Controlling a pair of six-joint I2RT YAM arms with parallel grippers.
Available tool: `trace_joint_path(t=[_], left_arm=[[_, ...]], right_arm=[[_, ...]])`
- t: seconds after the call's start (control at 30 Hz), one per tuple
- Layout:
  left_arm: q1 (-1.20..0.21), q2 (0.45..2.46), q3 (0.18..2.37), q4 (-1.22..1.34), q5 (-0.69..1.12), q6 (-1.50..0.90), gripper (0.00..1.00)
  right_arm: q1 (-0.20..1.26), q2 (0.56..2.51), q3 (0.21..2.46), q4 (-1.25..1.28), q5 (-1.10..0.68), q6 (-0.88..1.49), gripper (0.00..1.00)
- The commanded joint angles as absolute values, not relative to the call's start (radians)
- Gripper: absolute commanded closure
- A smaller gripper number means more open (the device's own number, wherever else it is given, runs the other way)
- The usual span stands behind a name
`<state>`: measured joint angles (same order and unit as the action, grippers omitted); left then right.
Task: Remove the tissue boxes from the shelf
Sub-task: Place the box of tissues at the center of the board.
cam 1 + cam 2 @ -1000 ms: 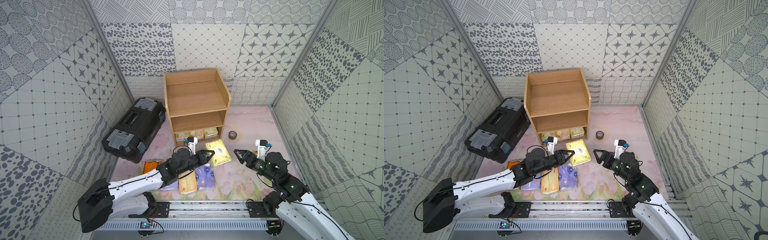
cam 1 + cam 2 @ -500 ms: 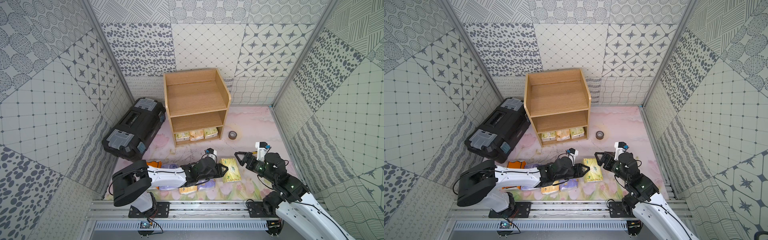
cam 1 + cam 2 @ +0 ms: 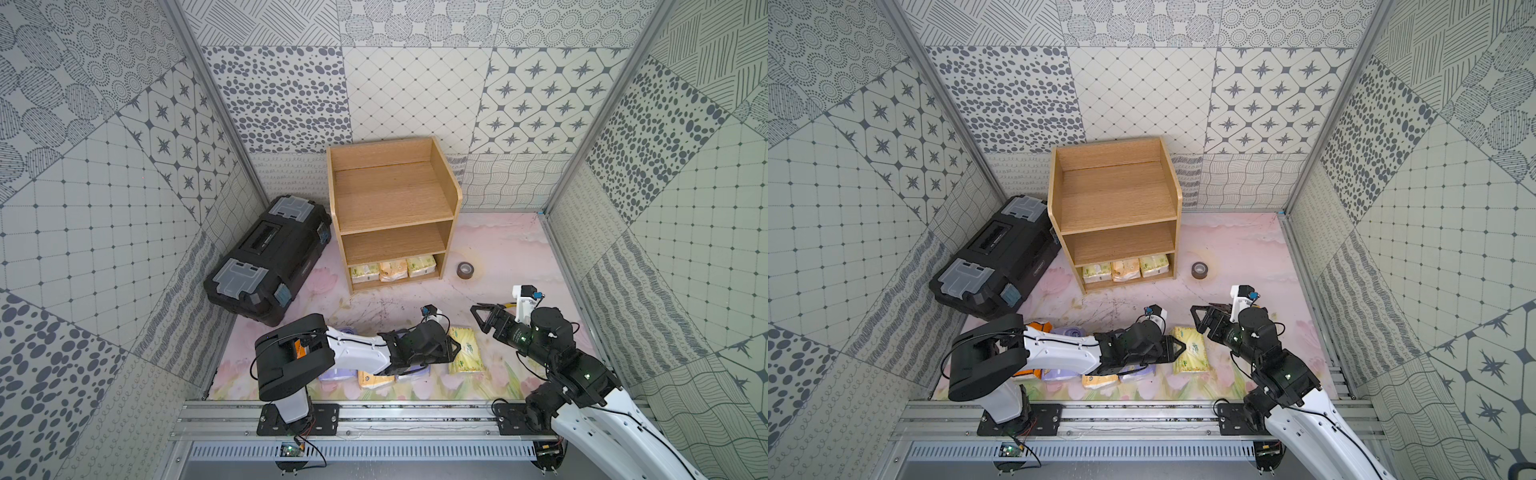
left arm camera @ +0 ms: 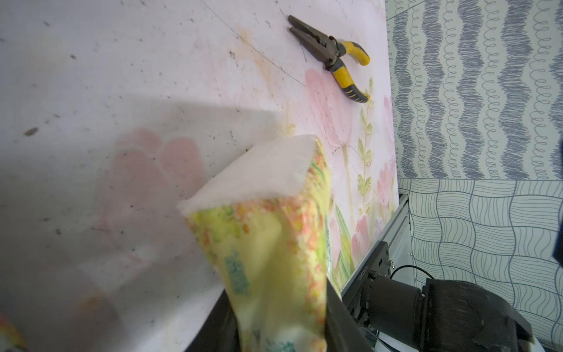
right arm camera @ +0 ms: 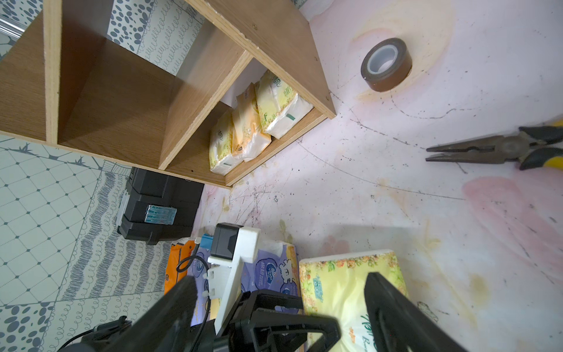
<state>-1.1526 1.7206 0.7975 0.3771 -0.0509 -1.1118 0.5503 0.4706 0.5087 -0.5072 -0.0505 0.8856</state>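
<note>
1. The left gripper (image 3: 455,350) clamps a green-yellow pack (image 3: 469,353) near centre; the right gripper (image 3: 481,319) is spread wide, holding nothing.
2. Three packs (image 3: 392,269) fill the bottom tier of the far shelf (image 3: 390,195).
3. Tape roll (image 3: 466,270) and pliers (image 4: 332,58) lie right, toolbox (image 3: 266,257) left; open floor between.

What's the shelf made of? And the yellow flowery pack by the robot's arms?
The shelf looks like light wood or wood-look board, matte, with grain lines showing. The yellow flowery pack looks like soft tissues in thin glossy plastic wrap: its skin wrinkles and shines.
</note>
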Motion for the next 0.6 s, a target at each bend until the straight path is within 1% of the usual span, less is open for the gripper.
trace_joint_path(t=[0.0,0.13,0.23,0.27,0.4,0.57], left_arm=[[-1.161,1.694,0.815,0.318,-0.133,-1.074,0.67],[-1.166,1.65,0.812,0.267,-0.173,-1.071,0.45],[-1.172,1.604,0.804,0.237,-0.216,-1.072,0.31],[-1.175,1.584,0.799,0.225,-0.235,-1.071,0.28],[-1.19,1.495,0.784,0.167,-0.326,-1.072,0.2],[-1.189,1.367,0.717,0.141,-0.43,-1.119,0.16]], right_arm=[[0.555,0.466,0.499,-0.488,-0.04,0.882,0.1],[0.555,0.482,0.482,-0.488,-0.042,0.884,0.1],[0.555,0.498,0.458,-0.472,-0.046,0.89,0.09],[0.554,0.504,0.449,-0.464,-0.049,0.893,0.1],[0.555,0.537,0.418,-0.446,-0.06,0.916,0.11],[0.554,0.627,0.384,-0.421,-0.108,0.935,0.19]])
